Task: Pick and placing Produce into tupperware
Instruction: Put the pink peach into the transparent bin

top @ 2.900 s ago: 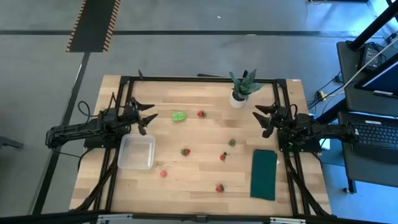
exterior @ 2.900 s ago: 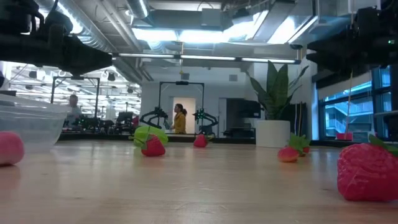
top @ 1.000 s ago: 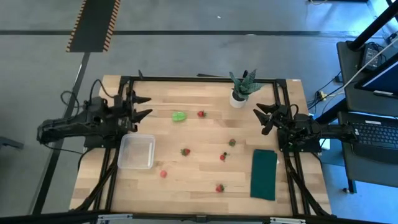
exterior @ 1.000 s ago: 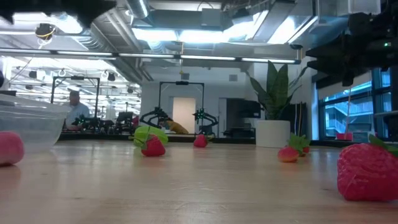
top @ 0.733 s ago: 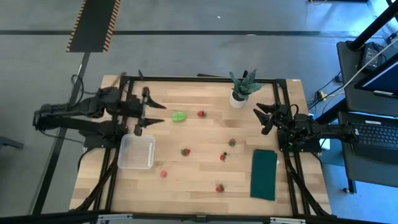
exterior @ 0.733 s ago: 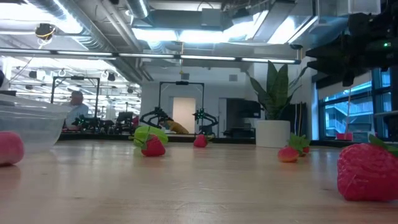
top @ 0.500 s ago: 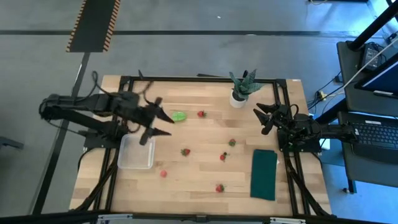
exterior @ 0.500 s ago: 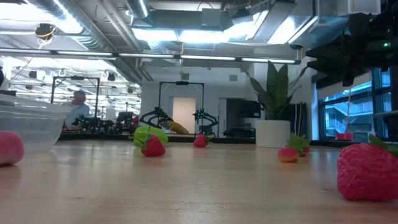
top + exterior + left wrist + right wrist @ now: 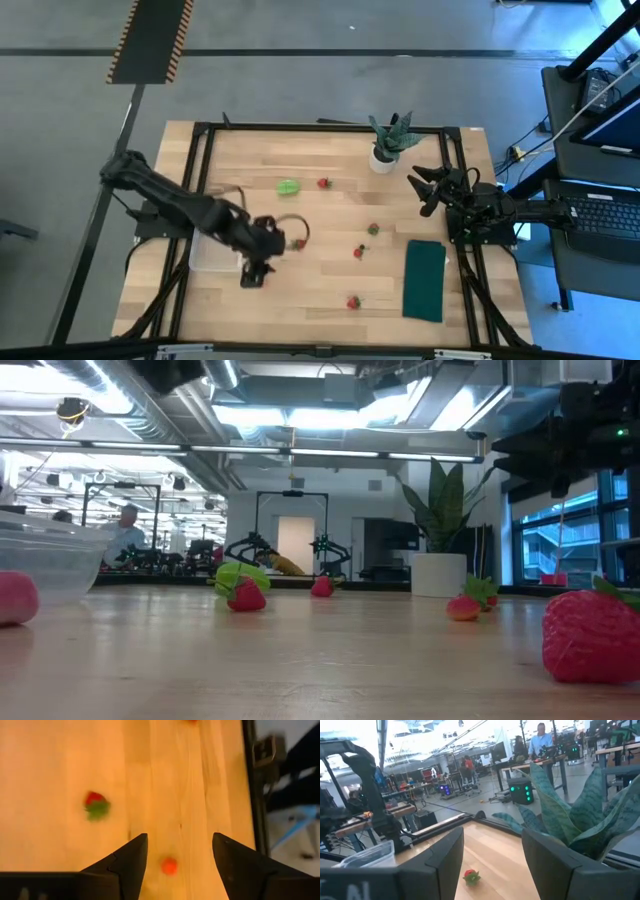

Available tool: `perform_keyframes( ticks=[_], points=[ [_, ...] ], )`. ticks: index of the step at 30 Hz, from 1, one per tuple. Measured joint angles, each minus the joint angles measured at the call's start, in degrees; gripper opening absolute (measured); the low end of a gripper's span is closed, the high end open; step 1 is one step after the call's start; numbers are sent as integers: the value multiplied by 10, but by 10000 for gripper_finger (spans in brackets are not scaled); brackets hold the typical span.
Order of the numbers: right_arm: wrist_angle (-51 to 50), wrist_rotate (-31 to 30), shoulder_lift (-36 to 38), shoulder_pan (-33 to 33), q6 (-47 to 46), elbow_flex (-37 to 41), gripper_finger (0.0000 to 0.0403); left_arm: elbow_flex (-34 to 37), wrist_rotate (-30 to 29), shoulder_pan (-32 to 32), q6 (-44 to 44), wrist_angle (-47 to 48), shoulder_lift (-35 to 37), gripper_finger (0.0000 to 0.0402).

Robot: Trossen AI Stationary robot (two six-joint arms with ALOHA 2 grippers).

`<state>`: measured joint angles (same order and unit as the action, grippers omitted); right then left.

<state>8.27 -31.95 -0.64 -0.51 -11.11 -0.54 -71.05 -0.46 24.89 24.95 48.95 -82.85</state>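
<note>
1. High view first: I've got the left gripper point(image 9: 262, 262) out over the table point(image 9: 330, 300), high beside the near right corner of the tupperware point(image 9: 207, 255), which is partly under my arm.
2. Left wrist view shows my fingers point(image 9: 131, 862) standing apart with nothing between them; a small red strawberry point(image 9: 169, 865) sits in the gap below, and a second strawberry with a green top point(image 9: 95, 805) lies off to one side.
3. Rest of the produce is scattered: the leafy green piece point(image 9: 288, 187) and a berry point(image 9: 323, 183) toward the far side, a green-topped strawberry point(image 9: 373, 229) mid-table, more berries point(image 9: 353, 301) nearer me.
4. Handling call: these berries look tiny, light and rounded, probably smooth plastic or foam, so I expect them to roll or squirt out of a sloppy pinch.
5. I'd take the red body across its widest part, coming straight down, not by the green cap.
6. The leafy piece looks rounded and plump; I'd pinch it at its bunched middle.
7. Right gripper point(image 9: 428, 192) waits at the right edge near the potted plant point(image 9: 390, 142), fingers parted, empty.
</note>
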Motion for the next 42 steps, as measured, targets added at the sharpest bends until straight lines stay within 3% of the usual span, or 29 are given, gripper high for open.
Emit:
perform_keyframes(
  ticks=[9,20,26,38,42],
  points=[
    [0,0,0,0,11,0,204,-1,28,52,17,19,-91,195],
    [-18,0,0,0,11,0,204,-1,48,50,35,31,-169,195],
    [-35,0,0,0,9,0,204,-1,49,50,95,30,-178,195],
    [-35,0,0,0,10,0,204,-1,91,44,109,31,-178,195],
    [-35,0,0,0,11,0,204,-1,116,35,107,31,-178,219]
  ],
)
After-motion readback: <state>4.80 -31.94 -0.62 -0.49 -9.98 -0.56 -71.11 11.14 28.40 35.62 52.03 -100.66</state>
